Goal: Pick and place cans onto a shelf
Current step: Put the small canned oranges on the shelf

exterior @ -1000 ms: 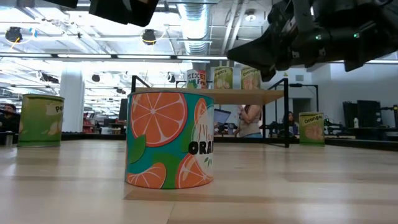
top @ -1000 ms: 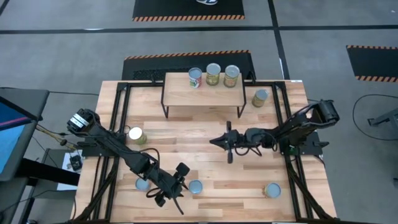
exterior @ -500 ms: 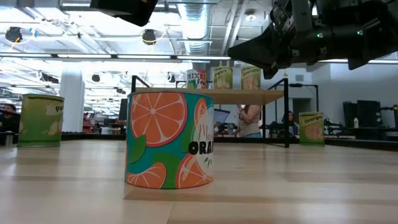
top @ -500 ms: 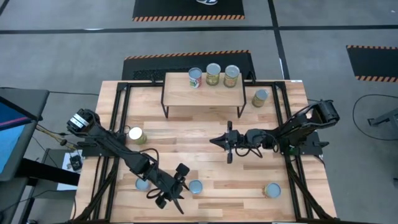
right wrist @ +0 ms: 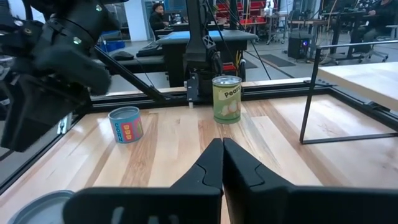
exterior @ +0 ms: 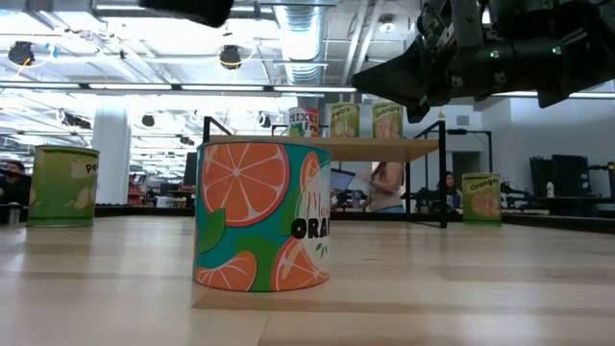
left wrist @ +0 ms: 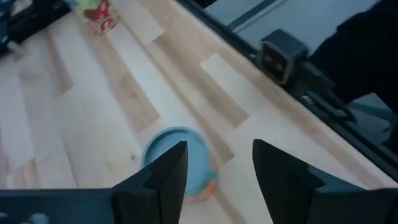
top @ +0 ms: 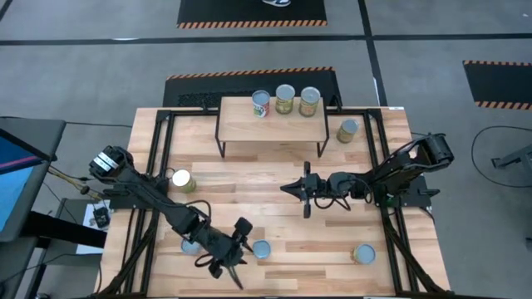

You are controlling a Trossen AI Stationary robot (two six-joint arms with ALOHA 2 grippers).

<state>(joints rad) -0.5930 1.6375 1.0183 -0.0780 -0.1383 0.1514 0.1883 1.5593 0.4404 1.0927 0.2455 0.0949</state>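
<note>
An orange-labelled can [top: 261, 249] with a blue lid stands on the table near its near edge; it fills the low view [exterior: 261, 216]. My left gripper [top: 231, 264] hangs open just left of it. In the left wrist view [left wrist: 217, 168] the can's lid [left wrist: 177, 163] shows past the fingers, nearer one of them, untouched. My right gripper [top: 295, 189] is shut and empty above the table's middle, seen in its wrist view [right wrist: 222, 163]. Three cans [top: 285, 99] stand on the shelf [top: 273, 124] at the far side.
Loose cans stand on the table: a pears can [top: 182, 180] at the left, a small can [top: 190, 246] near the left arm, one [top: 363, 253] at the near right, one [top: 348, 130] right of the shelf. Black frame rails run along both table sides.
My left gripper has shifted a little toward the table's near edge beside the orange can, staying open. The can has not moved.
</note>
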